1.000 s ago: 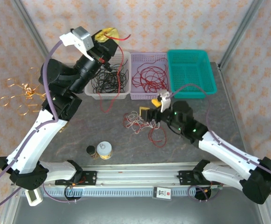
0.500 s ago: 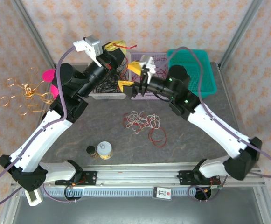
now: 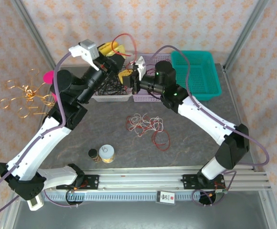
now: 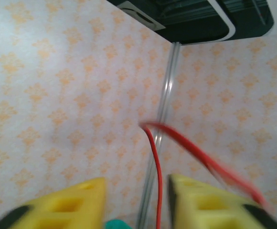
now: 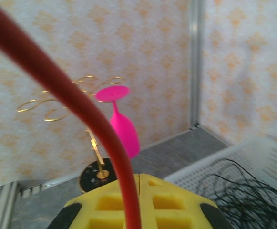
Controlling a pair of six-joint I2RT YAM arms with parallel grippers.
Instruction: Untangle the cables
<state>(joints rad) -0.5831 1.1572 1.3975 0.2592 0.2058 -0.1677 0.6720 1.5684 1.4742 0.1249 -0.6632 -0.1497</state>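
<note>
The left hand (image 4: pixel 137 205) is raised toward the patterned wall with its yellow fingers (image 4: pixel 76 202) only partly open. A red cable (image 4: pixel 157 181) rises through the gap between them, closer to the right-side finger, then bends over and sweeps away to that side. Whether it touches either finger cannot be told. The right hand (image 5: pixel 138 200) is pressed together, its two yellow fingers meeting at a seam, and it pinches that red cable, which runs from the seam up and off to the hand's left. From above, the cable arcs from the left hand over to the right hand, which sits just beside and slightly below it. Ahead of the right hand and to its right lies a white basket (image 5: pixel 252 152) holding a tangle of black cables (image 5: pixel 233 191). Straight ahead of it stands a pink goblet (image 5: pixel 121 126), with a gold wire ornament (image 3: pixel 27 94) beyond. Well below both hands, on the grey counter (image 3: pixel 105 119), rests a loose bundle of cables (image 3: pixel 144 123), off-white and red strands knotted together, with one red loop trailing out.
</note>
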